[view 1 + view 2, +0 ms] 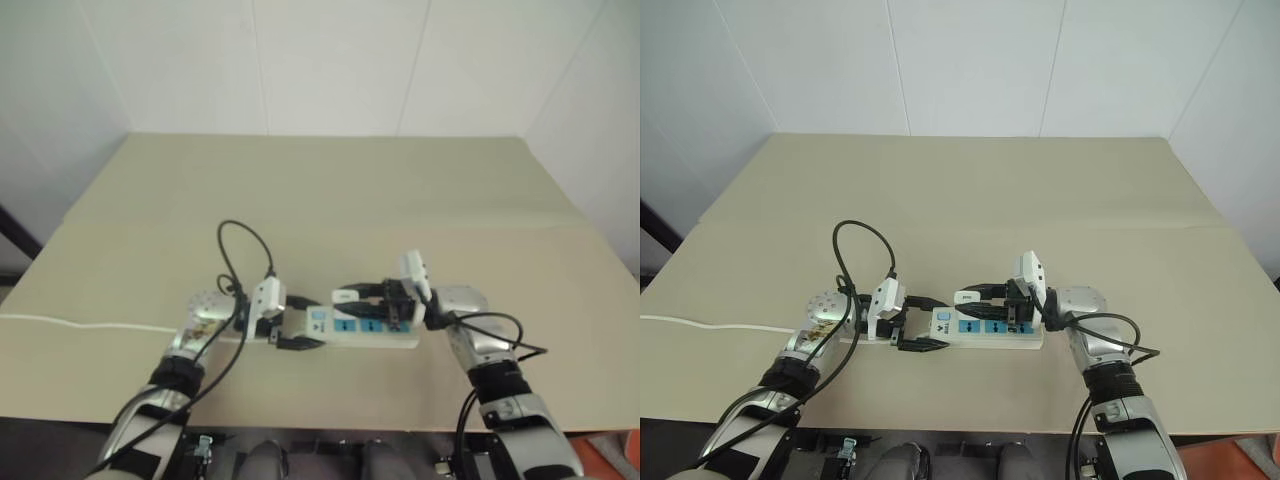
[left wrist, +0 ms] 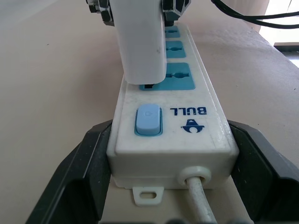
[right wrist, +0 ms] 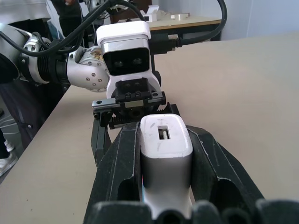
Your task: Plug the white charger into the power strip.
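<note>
Power strip (image 1: 980,328) lying lengthwise on the tan table (image 1: 970,200), near edge, switch end to the left. Left gripper (image 1: 917,325) straddles that end, fingers spread against both long sides, apparently bracing the strip against insertion force. Right gripper (image 3: 161,154), fingers pinching the white charger (image 3: 166,144), holds it over the leftmost blue socket (image 2: 178,77), prongs apparently entering.

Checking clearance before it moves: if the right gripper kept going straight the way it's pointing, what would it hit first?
Probably the left gripper, which faces it head-on beyond the white charger held by the right gripper; depth is unclear.
</note>
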`<state>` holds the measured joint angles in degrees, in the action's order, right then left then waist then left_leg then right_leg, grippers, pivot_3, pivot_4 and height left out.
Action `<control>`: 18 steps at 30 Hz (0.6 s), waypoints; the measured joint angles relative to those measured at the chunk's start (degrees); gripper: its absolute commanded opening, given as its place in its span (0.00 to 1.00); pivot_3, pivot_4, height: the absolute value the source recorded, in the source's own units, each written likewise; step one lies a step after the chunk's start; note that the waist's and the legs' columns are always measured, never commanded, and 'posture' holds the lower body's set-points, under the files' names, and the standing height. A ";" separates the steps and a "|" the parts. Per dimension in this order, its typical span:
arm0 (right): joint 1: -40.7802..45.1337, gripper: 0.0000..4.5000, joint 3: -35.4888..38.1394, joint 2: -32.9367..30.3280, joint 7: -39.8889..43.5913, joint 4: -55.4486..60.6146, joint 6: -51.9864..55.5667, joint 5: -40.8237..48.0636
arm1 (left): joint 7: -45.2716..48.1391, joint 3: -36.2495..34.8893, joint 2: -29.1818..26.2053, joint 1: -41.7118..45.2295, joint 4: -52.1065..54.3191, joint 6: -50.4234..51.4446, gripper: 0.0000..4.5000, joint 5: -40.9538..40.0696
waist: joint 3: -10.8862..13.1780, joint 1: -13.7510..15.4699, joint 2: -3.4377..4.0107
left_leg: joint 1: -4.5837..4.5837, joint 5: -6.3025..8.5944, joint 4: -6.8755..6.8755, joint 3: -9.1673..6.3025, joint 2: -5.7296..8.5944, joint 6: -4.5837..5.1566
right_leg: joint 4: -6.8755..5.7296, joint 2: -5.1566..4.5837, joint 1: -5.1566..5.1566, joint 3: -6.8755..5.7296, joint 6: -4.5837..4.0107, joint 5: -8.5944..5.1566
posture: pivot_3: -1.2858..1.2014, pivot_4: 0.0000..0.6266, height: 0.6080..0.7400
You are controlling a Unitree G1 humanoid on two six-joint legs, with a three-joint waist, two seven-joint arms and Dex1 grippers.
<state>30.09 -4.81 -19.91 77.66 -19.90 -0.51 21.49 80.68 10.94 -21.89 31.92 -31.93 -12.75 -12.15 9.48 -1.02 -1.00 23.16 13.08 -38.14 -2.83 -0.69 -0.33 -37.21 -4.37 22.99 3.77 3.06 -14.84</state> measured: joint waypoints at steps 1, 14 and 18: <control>-0.09 0.25 -0.09 0.00 0.18 -0.15 -0.63 -0.05 | 0.00 0.00 0.00 0.00 0.01 0.00 0.72 0.00 | 0.00 0.00 0.00 | 0.00 0.00 0.00 0.00 0.00 0.00 | 0.00 0.00 0.00 0.00 0.00 0.00 | 0.52 0.24 1.00; 0.72 0.25 -1.89 -0.04 1.35 -3.92 -3.85 -0.66 | -0.09 0.21 -0.05 -0.02 -0.05 0.48 0.72 0.53 | 0.00 -0.05 0.00 | -0.59 0.00 0.09 0.00 -0.01 0.00 | 0.13 0.01 -0.65 0.00 0.00 -0.01 | 0.52 0.24 1.00; 1.17 0.25 -2.32 -0.04 1.63 -5.18 -3.87 -0.65 | -0.09 0.23 -0.10 -0.11 -0.05 0.55 0.72 0.55 | 0.00 -0.06 0.00 | -0.81 0.01 0.16 0.01 -0.02 0.00 | 0.14 0.02 -0.82 0.00 0.00 -0.01 | 0.52 0.24 1.00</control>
<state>31.26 -7.13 -19.94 79.29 -25.08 -4.38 20.83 80.59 11.17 -22.00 31.82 -31.97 -12.20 -11.60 9.47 -1.08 -1.00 22.36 13.09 -37.98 -2.82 -0.71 -0.33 -37.06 -4.36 22.17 3.77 3.06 -14.85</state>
